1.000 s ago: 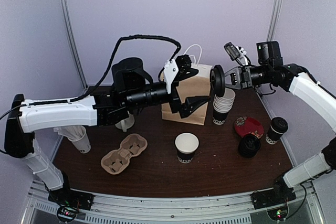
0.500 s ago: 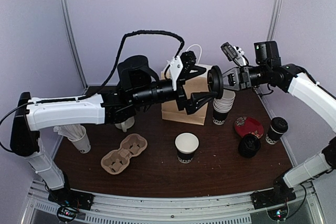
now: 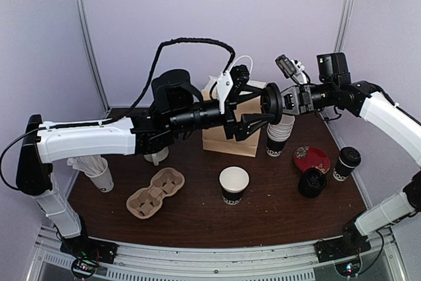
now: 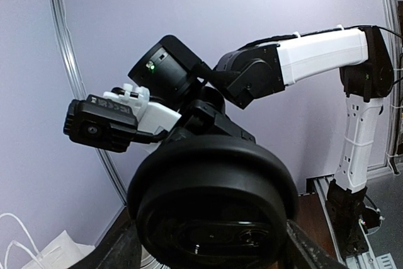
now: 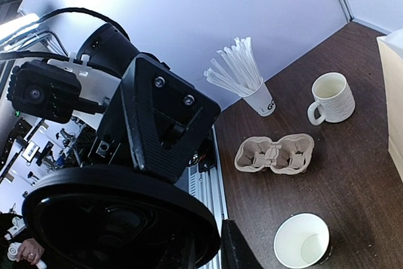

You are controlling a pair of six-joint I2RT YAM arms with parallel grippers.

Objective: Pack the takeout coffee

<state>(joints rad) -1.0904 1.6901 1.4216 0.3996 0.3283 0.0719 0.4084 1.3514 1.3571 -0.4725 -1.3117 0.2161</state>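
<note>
Right claw (image 3: 284, 101) pinches black lid (image 3: 270, 102) aloft; left claw (image 3: 262, 104) straddles it, jaws apart. Risk: release before left grips drops lid. On tabletop (image 3: 197, 210), open cup (image 3: 234, 184) stands at 6 o'clock; lidded cup (image 3: 346, 163) at 4 o'clock.

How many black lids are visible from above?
3. One lid in the air between left hand and right hand; second lid lying on the table by the red disc; third lid on the rightmost cup. Others may be hidden.
</note>
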